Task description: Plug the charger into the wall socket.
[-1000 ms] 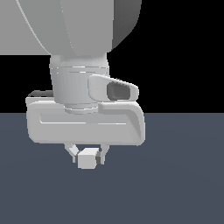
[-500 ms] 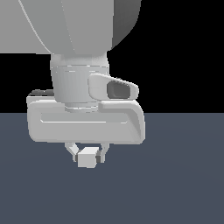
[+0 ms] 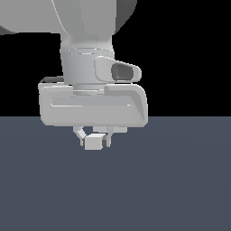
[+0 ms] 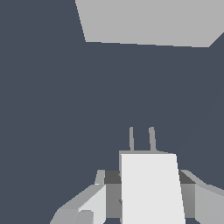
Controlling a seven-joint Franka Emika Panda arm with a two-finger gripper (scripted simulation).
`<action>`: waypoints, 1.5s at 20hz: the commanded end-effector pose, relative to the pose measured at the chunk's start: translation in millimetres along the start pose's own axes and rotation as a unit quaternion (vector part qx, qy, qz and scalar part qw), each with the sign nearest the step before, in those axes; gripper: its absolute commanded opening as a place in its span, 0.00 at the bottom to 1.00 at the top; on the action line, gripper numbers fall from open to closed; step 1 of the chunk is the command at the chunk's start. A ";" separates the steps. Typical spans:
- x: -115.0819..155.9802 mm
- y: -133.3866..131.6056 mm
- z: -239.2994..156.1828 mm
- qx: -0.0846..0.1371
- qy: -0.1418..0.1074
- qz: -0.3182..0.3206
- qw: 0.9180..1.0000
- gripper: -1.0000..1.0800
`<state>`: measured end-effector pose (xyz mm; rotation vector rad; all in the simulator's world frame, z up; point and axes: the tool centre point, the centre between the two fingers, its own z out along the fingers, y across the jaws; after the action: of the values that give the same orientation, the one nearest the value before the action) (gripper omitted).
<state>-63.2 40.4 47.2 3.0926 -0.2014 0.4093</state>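
Pincer (image 3: 94,140) pinching the charger (image 3: 93,142) above the floor (image 3: 180,180), prongs (image 4: 141,139) toward the socket (image 4: 146,22).

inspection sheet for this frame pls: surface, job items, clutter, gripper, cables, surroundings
Surface: dark grey-blue floor, uniform.
Charger: white block held between the fingers; in the wrist view two thin prongs stick out ahead of it.
Wall socket: pale flat block at the edge of the wrist view, well apart from the prongs; orange dots not visible. Partly hidden in the exterior view.
Clutter: nothing seen.
Gripper: shut on the charger, above the floor.
Cables: nothing seen.
Surroundings: black backdrop in the exterior view.
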 end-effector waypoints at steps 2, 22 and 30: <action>17.3 1.0 -16.6 -0.003 0.000 0.011 1.000 0.00; 48.6 3.8 -41.6 -0.009 0.001 0.030 1.000 0.00; 69.2 5.4 -36.1 -0.008 0.001 0.030 1.000 0.00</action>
<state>-12.4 28.7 99.8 3.0762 -0.2958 0.4084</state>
